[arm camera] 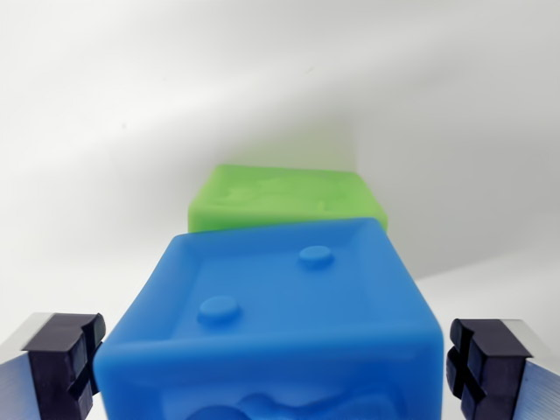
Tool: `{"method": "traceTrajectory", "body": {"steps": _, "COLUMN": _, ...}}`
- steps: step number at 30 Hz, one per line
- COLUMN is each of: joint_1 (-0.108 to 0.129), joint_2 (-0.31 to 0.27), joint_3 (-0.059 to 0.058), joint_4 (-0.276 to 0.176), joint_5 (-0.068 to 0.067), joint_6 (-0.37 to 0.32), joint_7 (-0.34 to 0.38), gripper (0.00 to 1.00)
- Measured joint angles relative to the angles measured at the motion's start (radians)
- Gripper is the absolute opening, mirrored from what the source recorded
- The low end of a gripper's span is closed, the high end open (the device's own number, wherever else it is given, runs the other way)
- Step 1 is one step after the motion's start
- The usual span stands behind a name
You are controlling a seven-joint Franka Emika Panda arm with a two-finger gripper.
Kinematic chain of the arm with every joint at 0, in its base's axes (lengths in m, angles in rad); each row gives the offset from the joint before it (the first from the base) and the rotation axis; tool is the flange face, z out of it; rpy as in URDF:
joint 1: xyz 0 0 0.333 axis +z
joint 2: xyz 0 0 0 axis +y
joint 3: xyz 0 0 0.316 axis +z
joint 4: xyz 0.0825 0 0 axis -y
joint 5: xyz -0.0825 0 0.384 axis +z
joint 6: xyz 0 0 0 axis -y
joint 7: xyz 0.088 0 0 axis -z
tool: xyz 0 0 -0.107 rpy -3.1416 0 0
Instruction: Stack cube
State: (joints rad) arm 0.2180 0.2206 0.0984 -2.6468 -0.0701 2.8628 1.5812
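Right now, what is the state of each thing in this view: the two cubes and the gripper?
blue cube: sits between the gripper pads, at most a sliver of a gap showing at the right, not gripped; hides most of the green cube's top.
green cube: beneath the blue one, free; whether they touch, cannot tell.
gripper: open, one pad at each side of the blue cube.

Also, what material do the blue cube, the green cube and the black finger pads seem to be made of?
Blue cube: probably soft silicone or rubbery plastic, matte to satin; rounded edges, moulded raised dots, dull highlights.
Green cube: seemingly the same material; same soft sheen and embossed relief, though blurred.
Finger pads: likely black rubber, matte, with cut grooves; the fingers behind them look like brushed metal.
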Motion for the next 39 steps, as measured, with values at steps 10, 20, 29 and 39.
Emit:
{"method": "traceTrajectory", "body": {"steps": 10, "joint_1": 0.000, "joint_2": 0.000, "joint_3": 0.000, "joint_4": 0.000, "joint_5": 0.000, "joint_6": 0.000, "joint_7": 0.000, "gripper": 1.00}}
{"method": "traceTrajectory", "body": {"steps": 20, "joint_1": -0.001, "joint_2": -0.015, "joint_3": 0.002, "joint_4": -0.001, "joint_5": 0.003, "joint_6": -0.011, "joint_7": -0.003, "gripper": 1.00}}
{"method": "traceTrajectory", "body": {"steps": 29, "joint_1": -0.003, "joint_2": -0.074, "joint_3": 0.009, "joint_4": -0.008, "joint_5": 0.025, "joint_6": -0.061, "joint_7": -0.017, "gripper": 1.00}}
{"method": "traceTrajectory", "body": {"steps": 39, "joint_1": -0.003, "joint_2": -0.174, "joint_3": 0.013, "joint_4": -0.014, "joint_5": 0.057, "joint_6": -0.152, "joint_7": -0.040, "gripper": 1.00}}
